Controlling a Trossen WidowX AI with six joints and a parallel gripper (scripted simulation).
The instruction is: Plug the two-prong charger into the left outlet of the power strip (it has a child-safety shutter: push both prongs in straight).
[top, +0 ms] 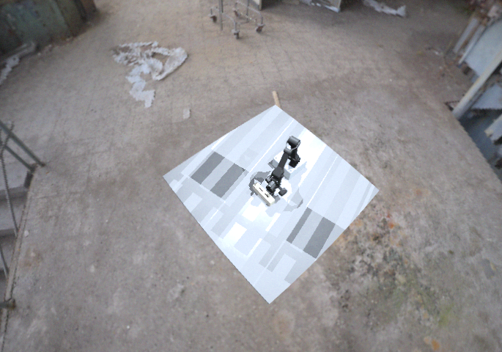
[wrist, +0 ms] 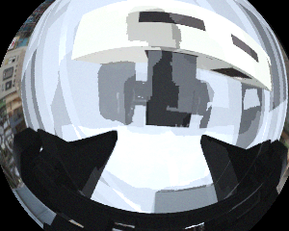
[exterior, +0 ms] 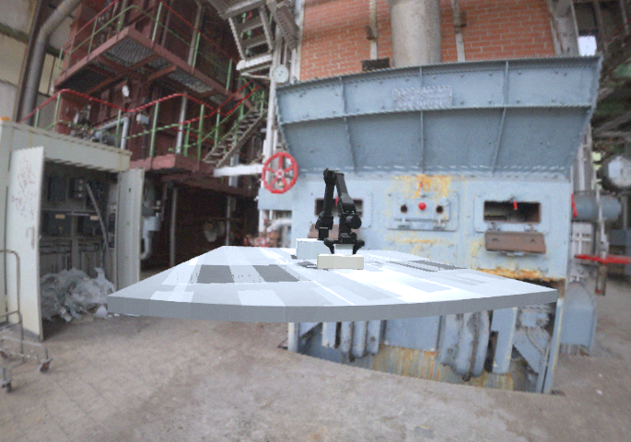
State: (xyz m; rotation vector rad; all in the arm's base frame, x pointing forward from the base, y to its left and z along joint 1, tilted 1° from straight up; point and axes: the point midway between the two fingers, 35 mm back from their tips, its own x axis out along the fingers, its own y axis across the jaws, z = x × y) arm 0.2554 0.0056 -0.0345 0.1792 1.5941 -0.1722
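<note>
The cream power strip lies on the table. In the wrist view its top shows a long dark slot and a shorter dark slot to the right. A dark block, which looks like the charger, lies between the strip's near side and my fingers. Its far end meets the strip's near edge in the picture; I cannot tell whether they touch. Its prongs do not show. My gripper is open and empty, pointing down behind the strip. In the top and exterior views I cannot make out the charger.
The pale, patterned table bears the arm's white base, which stands behind the strip. The black arm reaches from it towards the strip. Grey shadows lie around the dark block and on the strip.
</note>
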